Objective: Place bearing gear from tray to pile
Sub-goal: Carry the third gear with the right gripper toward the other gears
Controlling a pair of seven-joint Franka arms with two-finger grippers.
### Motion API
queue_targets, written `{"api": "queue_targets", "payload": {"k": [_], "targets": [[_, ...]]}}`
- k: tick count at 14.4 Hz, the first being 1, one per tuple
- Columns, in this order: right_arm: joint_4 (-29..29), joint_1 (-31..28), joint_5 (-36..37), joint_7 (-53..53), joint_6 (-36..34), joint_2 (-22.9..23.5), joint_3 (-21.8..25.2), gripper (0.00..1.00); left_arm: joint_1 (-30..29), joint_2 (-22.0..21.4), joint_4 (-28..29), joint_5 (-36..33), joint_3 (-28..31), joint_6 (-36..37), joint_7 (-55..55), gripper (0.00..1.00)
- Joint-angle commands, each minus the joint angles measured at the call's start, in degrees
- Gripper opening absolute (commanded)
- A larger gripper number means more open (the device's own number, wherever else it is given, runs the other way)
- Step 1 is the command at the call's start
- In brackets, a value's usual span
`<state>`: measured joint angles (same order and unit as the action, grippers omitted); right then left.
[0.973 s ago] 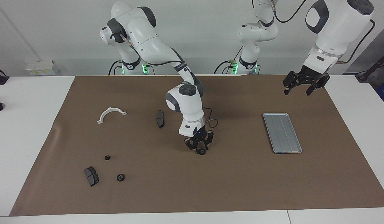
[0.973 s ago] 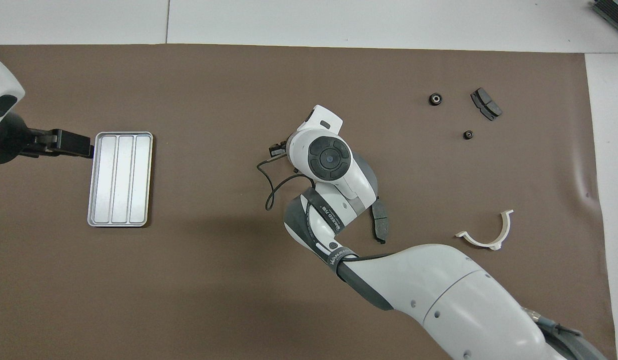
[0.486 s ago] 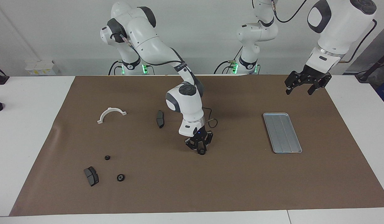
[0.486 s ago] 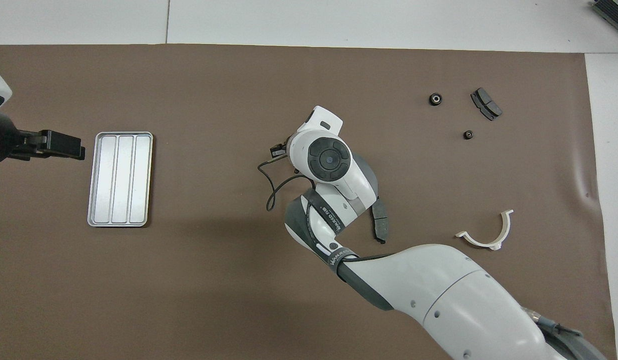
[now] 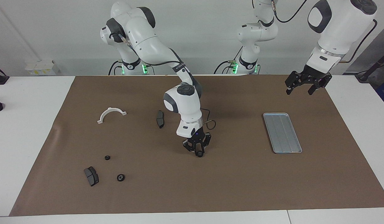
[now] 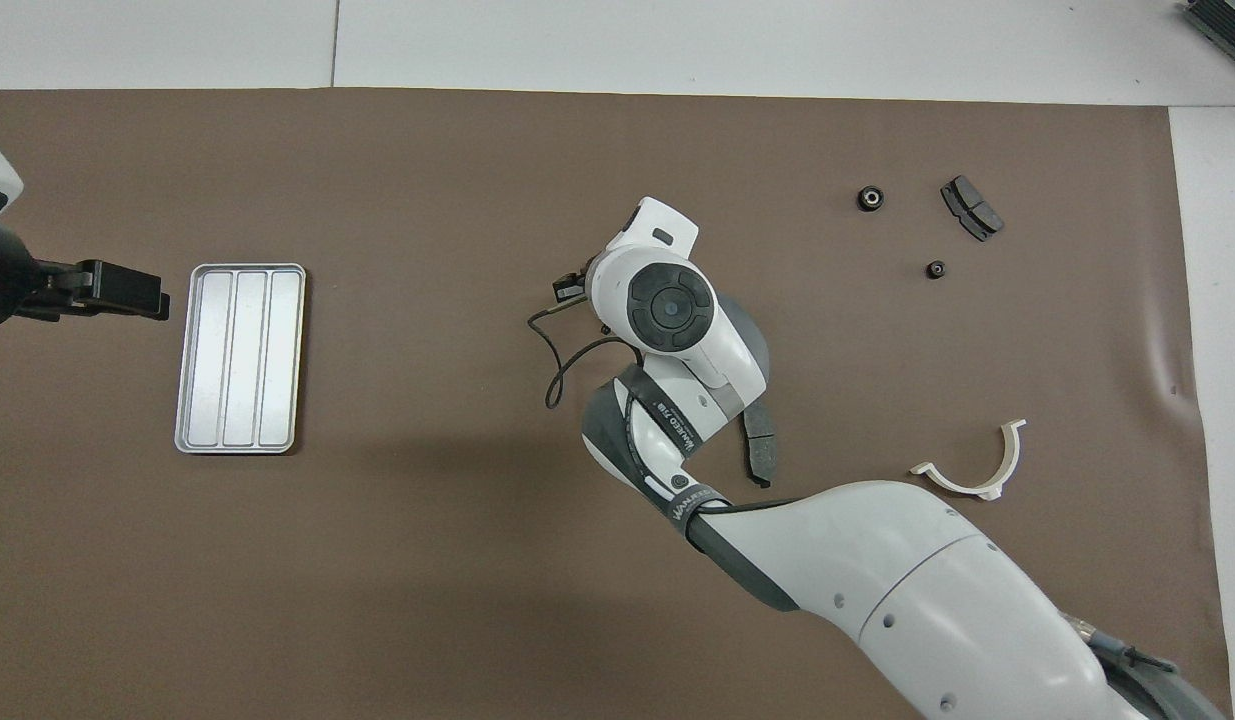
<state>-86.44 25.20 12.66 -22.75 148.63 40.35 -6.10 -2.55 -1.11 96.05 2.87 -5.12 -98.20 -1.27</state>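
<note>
The right gripper (image 5: 198, 152) clamps a bearing gear (image 5: 199, 154) mid-table, bound for the pile (image 5: 105, 170), while the left gripper (image 5: 306, 87) waits spread near the empty tray (image 5: 282, 133).

1. Lighting's bright and even, coming from overhead, no dim corners.
2. Only soft shadows: a faint one on the brown mat (image 6: 397, 560) hugging the tray (image 6: 240, 357), another under the right arm (image 5: 182, 102).
3. Mild sheen on the tray; everything's sharp, no blur.

Table (image 5: 30, 130): brown mat (image 5: 241, 186), tray (image 5: 282, 133), gears (image 5: 120, 177), pads (image 5: 91, 176), bracket (image 5: 111, 114).
</note>
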Motion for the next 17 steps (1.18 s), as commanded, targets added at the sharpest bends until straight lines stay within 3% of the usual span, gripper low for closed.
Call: {"api": "queue_targets", "payload": {"k": [1,6,10,12,17], "targets": [[0.05,-3.39,1.05,2.96,-2.64,-1.41,-0.67,0.15,-0.44,-1.36,0.89,-0.94,-0.33,0.81,0.48,1.00],[-1.27,-13.65,0.08,13.58,-7.65,-4.75,-2.77,0.15,-0.53,-1.36,0.89,-0.94,-0.33,0.81,0.48,1.00],[-3.47,-28.41,-0.27,21.50,-10.20,-5.63,-12.16,0.15,-0.53,-1.36,0.89,-0.94,-0.33,0.81,0.48,1.00],[-6.00,-33.79,-0.27,25.02,-10.73,-6.51,-14.29,0.15,-0.53,-1.36,0.89,-0.94,-0.33,0.81,0.48,1.00],[-15.49,-39.17,-0.27,27.49,-10.73,-11.34,-14.29,0.15,-0.53,-1.36,0.89,-0.94,-0.33,0.81,0.48,1.00]]}}
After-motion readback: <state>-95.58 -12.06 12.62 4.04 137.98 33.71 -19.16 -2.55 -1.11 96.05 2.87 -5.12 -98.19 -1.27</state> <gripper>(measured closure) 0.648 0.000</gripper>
